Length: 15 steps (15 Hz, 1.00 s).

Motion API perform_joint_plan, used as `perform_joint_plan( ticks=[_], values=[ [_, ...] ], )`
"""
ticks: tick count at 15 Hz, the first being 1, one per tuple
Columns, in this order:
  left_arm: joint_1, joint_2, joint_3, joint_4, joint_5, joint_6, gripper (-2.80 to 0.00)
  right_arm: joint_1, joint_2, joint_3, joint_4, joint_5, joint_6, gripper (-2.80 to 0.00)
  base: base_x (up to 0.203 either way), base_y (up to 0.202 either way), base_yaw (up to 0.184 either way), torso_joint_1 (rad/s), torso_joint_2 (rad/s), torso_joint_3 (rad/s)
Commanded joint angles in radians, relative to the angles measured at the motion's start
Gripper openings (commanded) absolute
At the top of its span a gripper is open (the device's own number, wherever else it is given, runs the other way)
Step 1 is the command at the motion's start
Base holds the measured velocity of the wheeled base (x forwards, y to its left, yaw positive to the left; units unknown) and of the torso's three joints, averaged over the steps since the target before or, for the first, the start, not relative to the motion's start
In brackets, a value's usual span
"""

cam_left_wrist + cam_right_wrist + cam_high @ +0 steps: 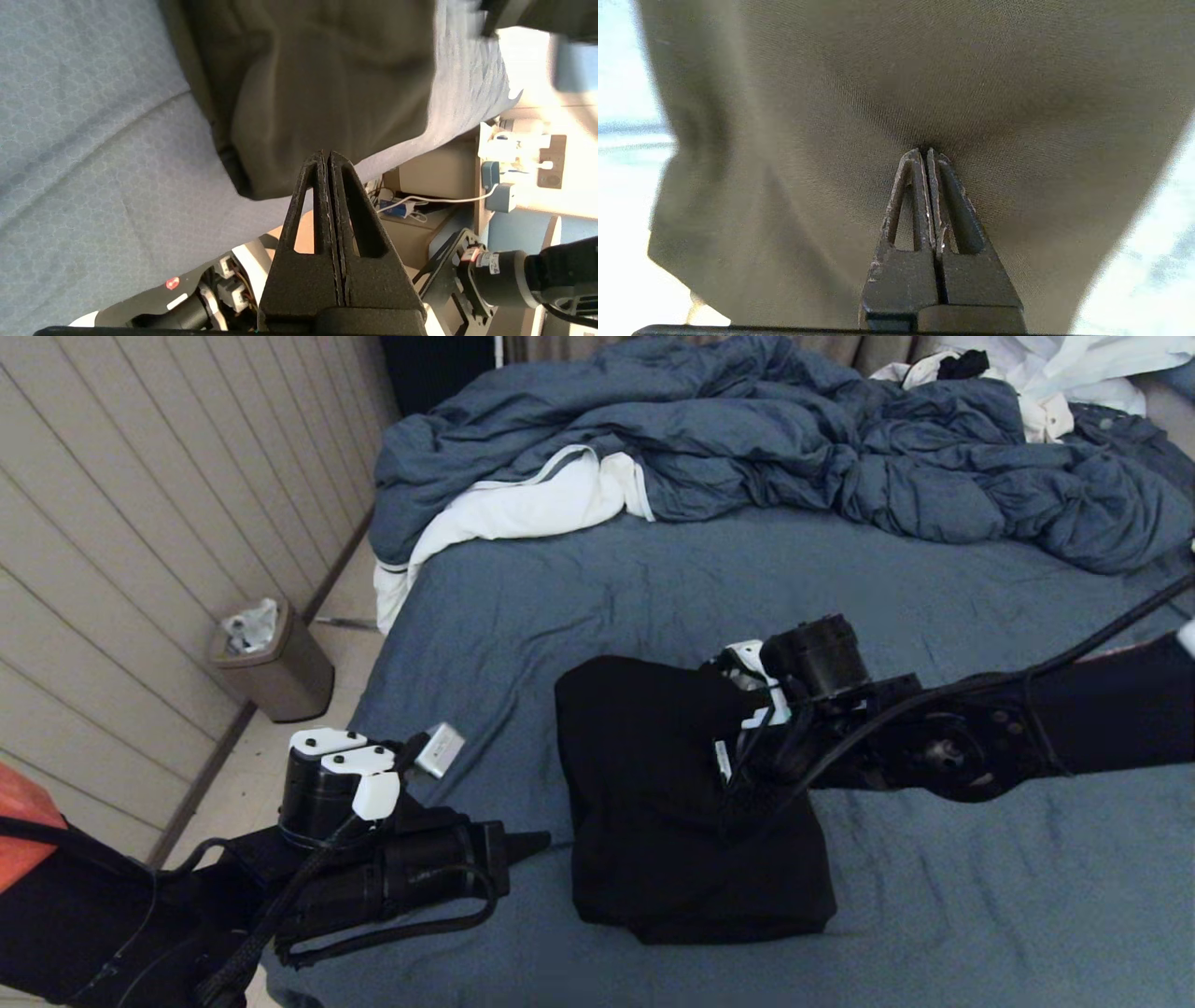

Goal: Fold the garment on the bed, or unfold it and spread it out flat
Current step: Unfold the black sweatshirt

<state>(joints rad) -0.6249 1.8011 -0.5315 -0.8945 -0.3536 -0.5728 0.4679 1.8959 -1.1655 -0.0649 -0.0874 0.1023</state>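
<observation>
Head view: folded garment (pixel 672 803) shows no readable writing.

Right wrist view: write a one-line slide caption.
Shut right gripper presses its tips into the folded black garment on the bed.

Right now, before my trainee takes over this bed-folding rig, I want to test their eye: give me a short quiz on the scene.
1. True or false: the garment lies spread flat on the bed.
2. The left gripper has its fingers: A wide open, B shut on nothing, C shut on cloth.
3. Which gripper is above the garment?
Key: 1 false, it is folded; 2 B; 3 the right gripper.
</observation>
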Motion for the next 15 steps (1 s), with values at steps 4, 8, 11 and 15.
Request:
perform_joint_plan(
  ticks=[4,8,11,15],
  values=[
    [0.001,-0.012,0.001,-0.004,0.016,-0.002,-2.8,-0.006,0.133,0.014,-0.049,-0.003,-0.001,-2.8,0.0,0.0,0.0,0.0,0.0,0.0],
    [0.013,-0.024,-0.001,-0.004,0.018,-0.001,-2.8,-0.003,0.07,0.011,-0.047,-0.009,0.006,-2.8,0.0,0.0,0.0,0.0,0.0,0.0],
    [0.049,-0.123,-0.012,0.035,0.018,0.013,-2.8,0.001,-0.092,0.028,-0.038,-0.01,0.01,-2.8,0.0,0.0,0.0,0.0,0.0,0.0],
    [0.229,-0.359,-0.057,0.252,0.018,0.093,-2.8,-0.005,-0.39,0.037,0.086,-0.015,0.011,-2.8,0.0,0.0,0.0,0.0,0.0,0.0]
  ],
)
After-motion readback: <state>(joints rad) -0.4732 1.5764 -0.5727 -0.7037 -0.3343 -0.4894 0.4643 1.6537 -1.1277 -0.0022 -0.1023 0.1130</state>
